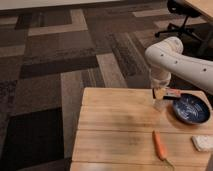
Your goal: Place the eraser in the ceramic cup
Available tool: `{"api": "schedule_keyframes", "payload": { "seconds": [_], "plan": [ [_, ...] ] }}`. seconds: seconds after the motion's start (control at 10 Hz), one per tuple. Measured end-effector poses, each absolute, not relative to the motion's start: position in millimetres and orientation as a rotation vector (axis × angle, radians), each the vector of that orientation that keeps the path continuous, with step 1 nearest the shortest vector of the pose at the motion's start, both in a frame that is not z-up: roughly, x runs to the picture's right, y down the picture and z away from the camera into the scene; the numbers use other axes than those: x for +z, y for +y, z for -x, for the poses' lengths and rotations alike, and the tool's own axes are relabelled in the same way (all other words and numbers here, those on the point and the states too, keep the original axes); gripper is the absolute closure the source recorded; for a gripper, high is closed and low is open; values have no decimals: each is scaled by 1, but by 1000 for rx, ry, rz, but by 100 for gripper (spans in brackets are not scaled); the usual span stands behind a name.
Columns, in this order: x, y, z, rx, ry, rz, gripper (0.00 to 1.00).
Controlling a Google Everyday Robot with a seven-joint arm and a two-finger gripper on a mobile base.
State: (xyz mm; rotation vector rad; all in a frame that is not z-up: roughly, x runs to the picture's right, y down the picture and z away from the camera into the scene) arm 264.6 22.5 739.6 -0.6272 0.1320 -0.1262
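My gripper [160,93] hangs from the white arm at the far side of the wooden table [115,130], pointing down. It is shut on the eraser [172,92], a small dark block with an orange-red stripe that sticks out to the right of the fingers. Directly under the gripper stands the ceramic cup [159,104], small and pale, partly hidden by the gripper. The eraser is held just above the cup's rim level and slightly to its right.
A dark-blue patterned bowl [191,110] sits right of the cup. An orange carrot [159,144] lies near the table's front edge and a white pad [202,142] at the right edge. An office chair [184,15] stands on the carpet behind.
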Motion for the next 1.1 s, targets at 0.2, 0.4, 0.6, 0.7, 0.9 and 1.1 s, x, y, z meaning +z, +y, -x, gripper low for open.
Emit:
{"api": "schedule_keyframes", "payload": {
  "seconds": [0.2, 0.4, 0.6, 0.7, 0.9, 1.1],
  "plan": [
    [752, 14, -273, -145, 125, 631, 100],
    [757, 8, -275, -157, 122, 633, 100],
    [758, 7, -278, -151, 124, 637, 100],
    [757, 8, -282, -145, 128, 639, 100],
    [757, 11, -284, -136, 127, 646, 100],
    [760, 18, -285, -123, 120, 662, 100]
  ]
}}
